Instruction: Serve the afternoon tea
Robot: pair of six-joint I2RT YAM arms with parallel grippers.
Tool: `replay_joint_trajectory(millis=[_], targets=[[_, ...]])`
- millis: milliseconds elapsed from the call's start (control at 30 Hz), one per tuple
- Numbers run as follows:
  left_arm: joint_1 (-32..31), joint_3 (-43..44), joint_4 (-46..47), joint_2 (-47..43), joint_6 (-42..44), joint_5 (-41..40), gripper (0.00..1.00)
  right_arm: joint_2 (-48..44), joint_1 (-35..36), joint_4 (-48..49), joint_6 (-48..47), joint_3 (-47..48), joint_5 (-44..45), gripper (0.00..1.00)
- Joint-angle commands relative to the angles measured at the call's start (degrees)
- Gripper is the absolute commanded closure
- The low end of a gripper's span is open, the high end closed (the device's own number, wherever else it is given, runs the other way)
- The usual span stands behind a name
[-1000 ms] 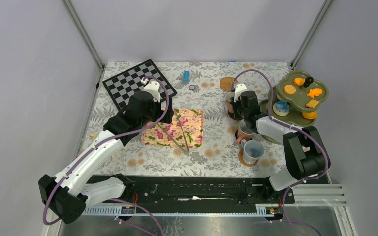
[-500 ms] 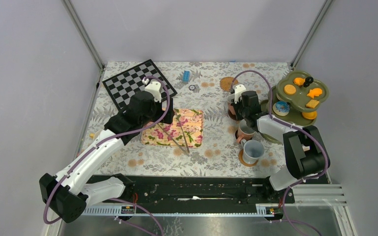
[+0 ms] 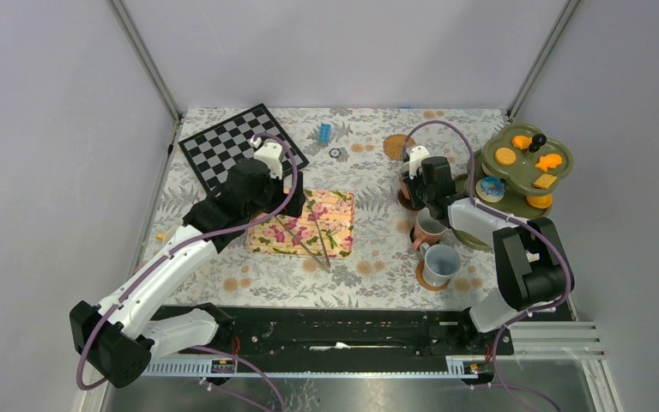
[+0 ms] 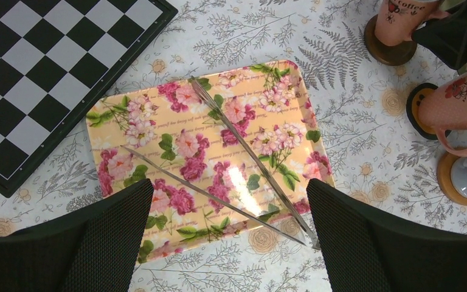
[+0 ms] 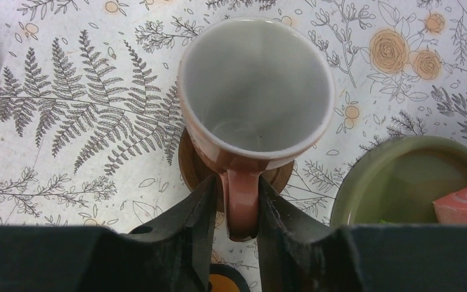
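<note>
Step in hand, as I judge it: setting a mug on its coaster.

- The brown-pink mug (image 5: 255, 79) stands upright on a round coaster (image 5: 186, 163), centre of the right wrist view.
- In the top view it sits right of centre, beside the green tiered stand (image 3: 525, 169) that carries the pastries (image 3: 505, 156).
- Right gripper (image 5: 240, 191): the jaws flank the mug's handle closely on both sides. I cannot tell whether they pinch it or just clear it.
- The right arm reaches up-frame from the lower right, wrist low, fingers level with the handle.
- Left gripper (image 4: 228, 185): the jaws are spread wide and hold nothing, hovering over the floral tray (image 4: 127, 115) and the tongs (image 4: 243, 149). The left arm is stretched toward mid-worktop.

Next move: the mug looks seated. It calls for spreading the right jaws fully and backing straight off along the handle, so the mug is not dragged off the coaster.
</note>
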Motion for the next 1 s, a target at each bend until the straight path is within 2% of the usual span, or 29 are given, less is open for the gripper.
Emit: replay_joint_trajectory(millis=[0,333,533,600,633,667,833,967], targets=[[-0.15,-0.45,3.27,0.31,0.75,1.09,0.01,-2.37,-0.27,-2.16,-0.12,3.15,1.89,0.63],[-0.15,-0.54,3.27,0.38,0.75,1.49,0.01,-7.19,-0.32,-8.71,0.35,5.89,5.26,0.49],[-0.15,-0.54,3.27,0.60,0.75,1.55,0.01,-9.47,-0.23,-10.30,2.75,9.24,8.24,0.35],[-0.15,-0.54,3.27,0.83,0.75,1.77,0.01,-9.05,-0.14,-10.30,4.68,11.04,8.54,0.26],[-0.15,-0.56,3.27,0.90,0.75,1.88,0.01,-8.30,-0.07,-10.30,6.06,12.24,8.68,0.10],[-0.15,-0.54,3.27,1.00,0.75,1.90,0.01,-7.10,-0.06,-10.17,8.76,13.49,9.22,0.02],[-0.15,-0.62,3.23,0.98,0.75,1.41,0.01,4.95,0.03,-17.56,16.94,28.83,11.07,0.00],[-0.18,-0.80,3.27,0.98,0.75,0.51,0.01,17.69,0.12,-24.37,20.56,42.90,16.81,0.01]])
